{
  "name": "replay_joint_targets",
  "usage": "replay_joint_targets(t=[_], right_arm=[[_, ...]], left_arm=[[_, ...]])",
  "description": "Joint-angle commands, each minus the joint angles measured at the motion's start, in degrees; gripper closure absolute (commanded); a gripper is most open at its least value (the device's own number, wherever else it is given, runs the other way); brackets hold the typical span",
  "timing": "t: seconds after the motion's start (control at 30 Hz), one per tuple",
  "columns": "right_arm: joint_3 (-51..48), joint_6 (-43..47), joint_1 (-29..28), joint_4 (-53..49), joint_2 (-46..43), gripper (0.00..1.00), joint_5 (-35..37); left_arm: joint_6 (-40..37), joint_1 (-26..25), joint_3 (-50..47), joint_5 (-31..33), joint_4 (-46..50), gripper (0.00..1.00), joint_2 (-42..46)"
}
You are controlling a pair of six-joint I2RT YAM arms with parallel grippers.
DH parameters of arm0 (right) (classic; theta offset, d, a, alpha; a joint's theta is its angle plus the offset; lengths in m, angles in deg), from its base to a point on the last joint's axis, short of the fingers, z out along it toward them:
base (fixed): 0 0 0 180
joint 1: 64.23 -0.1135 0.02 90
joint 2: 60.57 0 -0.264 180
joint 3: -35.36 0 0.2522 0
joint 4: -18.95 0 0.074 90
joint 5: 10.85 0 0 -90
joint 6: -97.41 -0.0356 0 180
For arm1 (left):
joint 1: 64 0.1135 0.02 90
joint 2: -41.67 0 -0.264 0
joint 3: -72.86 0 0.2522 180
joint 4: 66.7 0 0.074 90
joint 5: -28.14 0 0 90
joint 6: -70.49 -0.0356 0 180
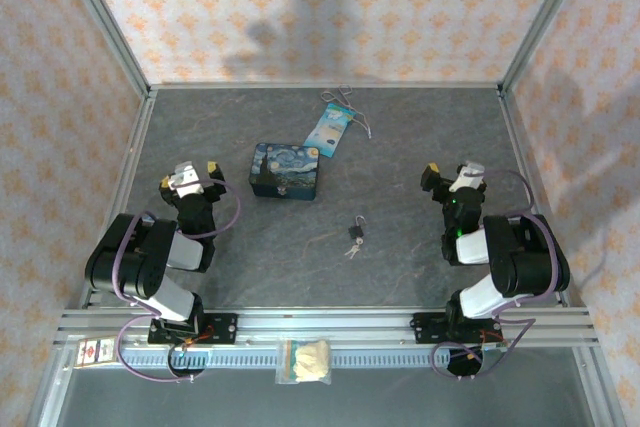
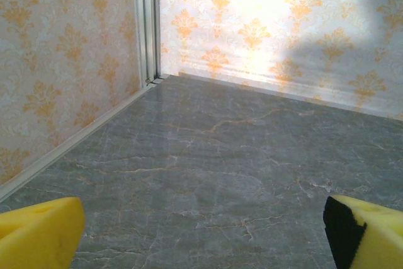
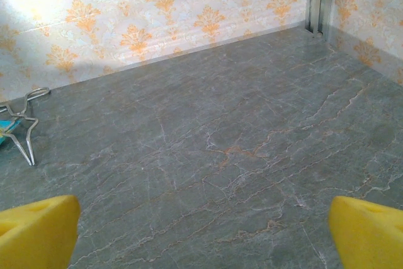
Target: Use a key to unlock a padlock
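The tiny dark padlock [image 1: 357, 230] with its thin silvery shackle lies near the middle of the table. The small pale key [image 1: 351, 250] rests just below it, close against it. My left gripper [image 1: 189, 179] hovers at the left side, well left of the padlock, jaws wide apart with nothing between the yellow fingertips [image 2: 39, 230]. My right gripper [image 1: 452, 174] sits at the right side, right of the padlock, also wide open and empty, its yellow fingertips [image 3: 367, 234] over bare table. My left gripper [image 2: 201, 234] and right gripper [image 3: 201, 234] both face the far wall.
A blue-and-yellow starry-night tin [image 1: 285, 170] stands left of centre, close to my left gripper. A light-blue card tag with a bent metal wire lies behind it; the wire [image 3: 22, 121] shows at the left of the right wrist view. Patterned walls enclose the grey table [image 1: 400, 127].
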Motion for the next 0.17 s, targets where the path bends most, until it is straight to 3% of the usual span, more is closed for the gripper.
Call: replay_joint_targets(t=[0.0, 0.13], right_arm=[[0.82, 1.02, -0.11, 1.67, -0.36, 0.00, 1.45], [0.52, 1.10, -0.28, 1.99, -0.49, 0.00, 1.49]], left_arm=[[-0.63, 0.35, 0.24, -0.86, -2.76, 0.01, -0.19], [0.47, 1.39, 0.80, -2.10, -0.58, 0.01, -0.04]])
